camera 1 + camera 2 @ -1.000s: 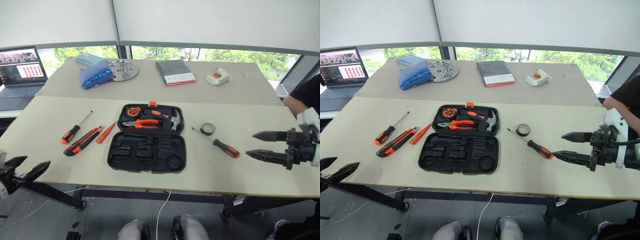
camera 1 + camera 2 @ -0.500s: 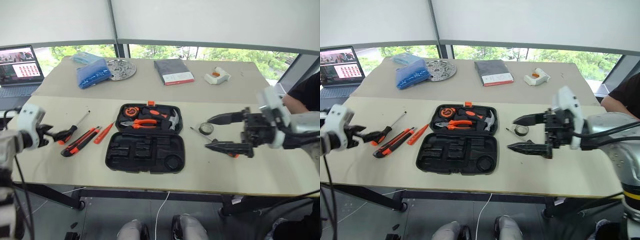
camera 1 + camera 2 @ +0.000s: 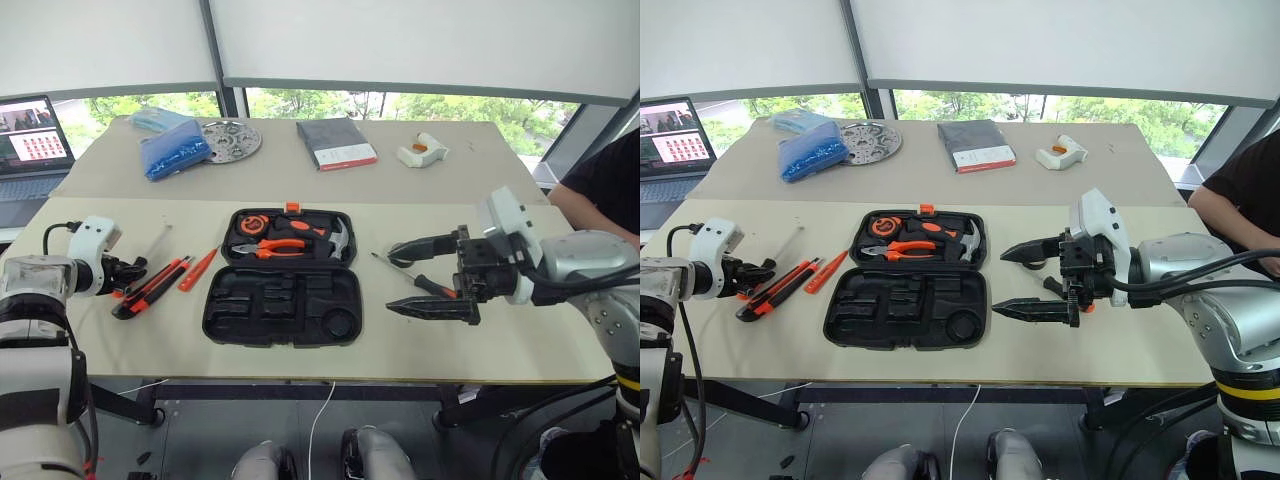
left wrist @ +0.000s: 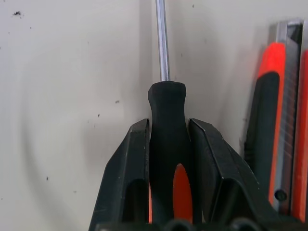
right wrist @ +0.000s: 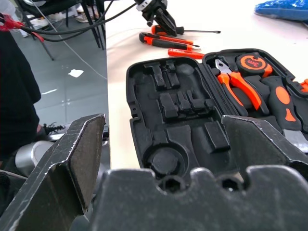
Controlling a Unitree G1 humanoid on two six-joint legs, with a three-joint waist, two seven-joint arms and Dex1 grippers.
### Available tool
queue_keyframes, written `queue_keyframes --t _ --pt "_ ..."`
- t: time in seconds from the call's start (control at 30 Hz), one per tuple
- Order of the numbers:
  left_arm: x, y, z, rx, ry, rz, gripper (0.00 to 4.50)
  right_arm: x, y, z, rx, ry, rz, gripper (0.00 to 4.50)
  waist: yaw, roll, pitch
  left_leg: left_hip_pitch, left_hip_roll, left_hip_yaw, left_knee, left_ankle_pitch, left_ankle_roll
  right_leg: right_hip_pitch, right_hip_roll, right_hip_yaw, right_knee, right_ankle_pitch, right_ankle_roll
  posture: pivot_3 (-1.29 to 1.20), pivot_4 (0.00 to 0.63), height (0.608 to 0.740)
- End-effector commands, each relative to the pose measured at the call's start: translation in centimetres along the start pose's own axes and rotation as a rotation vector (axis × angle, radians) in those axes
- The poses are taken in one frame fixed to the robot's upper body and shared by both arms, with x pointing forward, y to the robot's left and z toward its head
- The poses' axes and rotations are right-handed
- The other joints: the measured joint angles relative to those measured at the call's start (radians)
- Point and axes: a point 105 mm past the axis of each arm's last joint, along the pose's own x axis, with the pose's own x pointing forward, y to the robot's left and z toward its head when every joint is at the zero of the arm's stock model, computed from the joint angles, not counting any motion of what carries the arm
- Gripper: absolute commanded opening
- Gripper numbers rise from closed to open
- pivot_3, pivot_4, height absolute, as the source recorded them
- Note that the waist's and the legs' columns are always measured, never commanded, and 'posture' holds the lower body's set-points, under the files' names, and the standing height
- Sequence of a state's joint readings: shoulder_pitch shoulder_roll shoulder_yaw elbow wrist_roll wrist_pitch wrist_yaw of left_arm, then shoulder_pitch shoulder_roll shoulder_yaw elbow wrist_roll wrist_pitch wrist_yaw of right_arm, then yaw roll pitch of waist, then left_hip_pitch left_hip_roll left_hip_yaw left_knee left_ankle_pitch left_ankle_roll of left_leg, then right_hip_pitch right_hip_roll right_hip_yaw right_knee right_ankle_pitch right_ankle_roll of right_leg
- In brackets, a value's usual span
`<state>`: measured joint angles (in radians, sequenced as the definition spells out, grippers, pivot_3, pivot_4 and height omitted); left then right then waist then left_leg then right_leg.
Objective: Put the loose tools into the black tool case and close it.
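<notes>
Laptop [image 3: 28, 150] sits at the far left on the rear table, and in front of it, at the near table's [image 3: 300, 365] left edge, we see the left pincer [image 4: 168, 144] closed on the black-and-orange handle of a long-shaft screwdriver [image 4: 166, 139], its two fingers pressed against either side of the grip while the steel shaft runs out ahead over the table. Just beside that, to the right, lie two more loose tools close together: a utility knife [image 3: 140, 293] and a small all-orange screwdriver [image 3: 198, 269], both flat on the table. Behind them on the rear table we find a blue bag [image 3: 170, 152] and a round metal disc [image 3: 228, 140]. At the centre the black tool case [image 3: 285, 300] lies fully open, its far half holding pliers [image 3: 277, 249], a hammer [image 3: 335, 240] and a tape measure [image 3: 247, 224], its near half showing bare moulded recesses. A dark grey book [image 3: 335, 143] lies behind it. Right of the case we see another screwdriver [image 3: 425, 280] and a roll of tape [image 3: 402, 254] on the table, with the right pincer [image 3: 395, 280] hovering over them, its fingers spread wide and holding nothing. A person's dark sleeve [image 3: 600, 185] shows at the far right.
</notes>
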<state>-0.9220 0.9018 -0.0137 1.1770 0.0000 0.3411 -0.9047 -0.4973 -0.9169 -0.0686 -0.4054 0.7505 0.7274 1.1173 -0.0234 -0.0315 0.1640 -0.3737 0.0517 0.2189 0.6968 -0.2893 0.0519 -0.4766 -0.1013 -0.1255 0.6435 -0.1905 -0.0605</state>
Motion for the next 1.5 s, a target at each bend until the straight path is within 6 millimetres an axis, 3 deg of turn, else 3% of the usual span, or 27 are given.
queue_keyframes --t 0.03,0.07,0.13,0.2,0.3,0.4,0.57,0.87,1.23,1.3,1.33,1.43,1.5 --pt "-2.4 1.9 3.7 0.003 -0.164 0.059 0.78 -1.0 -0.1 0.6 -0.037 0.005 -0.052 4.5 0.0 -0.001 0.001 0.0 0.0 0.0 0.0 0.0 0.0 0.0 0.0 0.0 0.001 0.0 0.0 0.0 0.15 0.718" --pt "-3.1 1.2 6.4 0.044 -0.264 0.004 0.78 -1.2 0.1 0.3 -0.024 0.015 -0.053 4.5 0.003 -0.004 0.002 0.0 0.0 0.0 0.0 0.0 0.0 -0.001 -0.001 0.0 0.002 0.0 0.0 0.0 0.15 0.718" --pt "-4.5 -2.0 10.8 0.253 -0.415 -0.176 0.78 -1.7 0.7 -0.3 0.004 0.034 -0.051 4.5 0.013 -0.009 0.003 -0.007 0.0 -0.001 0.003 0.0 0.001 -0.007 -0.001 -0.002 0.004 0.0 -0.001 0.0 0.15 0.718" --pt "-4.8 -5.5 12.3 0.432 -0.441 -0.352 0.78 -2.0 0.9 -0.8 0.009 0.055 -0.069 4.5 0.025 -0.009 0.003 -0.019 0.0 -0.003 0.013 0.002 0.003 -0.015 -0.003 -0.008 0.007 0.003 -0.006 0.0 0.15 0.718" --pt "-4.3 -10.0 12.1 0.601 -0.378 -0.576 0.78 -2.1 0.6 -1.6 0.007 0.081 -0.122 4.5 0.026 -0.008 0.002 -0.021 -0.003 -0.003 0.018 0.004 0.008 -0.015 -0.008 -0.008 0.012 0.004 -0.008 0.0 0.15 0.718" --pt "-2.9 -13.9 11.6 0.774 -0.302 -0.699 0.78 -2.2 0.2 -2.3 0.015 0.097 -0.182 4.5 0.025 -0.008 0.002 -0.021 -0.003 -0.003 0.02 0.003 0.009 -0.014 -0.009 -0.008 0.012 0.0 0.001 0.0 0.15 0.718" --pt "-0.6 -18.1 10.8 0.918 -0.236 -0.812 0.78 -2.1 0.0 -3.2 0.028 0.113 -0.245 4.5 0.013 -0.009 0.002 -0.025 -0.001 -0.006 0.026 0.003 0.01 -0.015 -0.005 -0.008 0.014 0.0 0.002 0.0 0.15 0.718" --pt "1.2 -19.7 10.1 1.005 -0.192 -0.845 0.78 -1.5 -0.5 -3.9 0.027 0.119 -0.294 4.5 0.011 -0.009 0.002 -0.025 -0.001 -0.008 0.026 0.004 0.012 -0.015 -0.004 -0.008 0.014 0.0 0.002 0.0 0.15 0.718" --pt "2.0 -20.4 10.4 1.02 -0.194 -0.84 0.78 0.1 -0.2 -2.0 -0.021 0.065 -0.22 4.5 0.012 -0.009 0.002 -0.031 -0.001 -0.014 0.032 0.002 0.016 -0.015 -0.005 -0.014 0.014 0.001 0.002 0.0 0.15 0.718" --pt "1.8 -20.5 11.0 1.024 -0.213 -0.832 1.8 0.8 -0.3 -1.7 -0.026 0.049 -0.202 4.5 0.012 -0.009 0.002 -0.032 -0.001 -0.015 0.033 0.002 0.016 -0.015 -0.006 -0.015 0.014 0.001 0.002 0.0 0.15 0.718" --pt "1.7 -20.6 11.3 1.021 -0.224 -0.828 2.01 1.1 -0.3 -1.6 -0.028 0.044 -0.195 4.5 0.012 -0.009 0.002 -0.032 -0.001 -0.015 0.033 0.002 0.016 -0.014 -0.006 -0.015 0.014 0.001 0.002 0.0 0.15 0.718" --pt "1.1 -20.7 12.2 0.999 -0.257 -0.839 3.22 1.8 -0.3 -1.5 -0.03 0.035 -0.175 4.5 0.012 -0.009 0.002 -0.033 -0.002 -0.016 0.034 0.002 0.017 -0.014 -0.007 -0.018 0.014 0.001 0.002 0.0 0.15 0.718" --pt "0.8 -20.8 12.5 0.983 -0.271 -0.848 3.22 2.1 -0.4 -1.5 -0.031 0.032 -0.168 4.5 0.013 -0.009 0.002 -0.033 -0.002 -0.017 0.034 0.003 0.017 -0.014 -0.007 -0.019 0.014 0.001 0.002 0.0 0.15 0.718"
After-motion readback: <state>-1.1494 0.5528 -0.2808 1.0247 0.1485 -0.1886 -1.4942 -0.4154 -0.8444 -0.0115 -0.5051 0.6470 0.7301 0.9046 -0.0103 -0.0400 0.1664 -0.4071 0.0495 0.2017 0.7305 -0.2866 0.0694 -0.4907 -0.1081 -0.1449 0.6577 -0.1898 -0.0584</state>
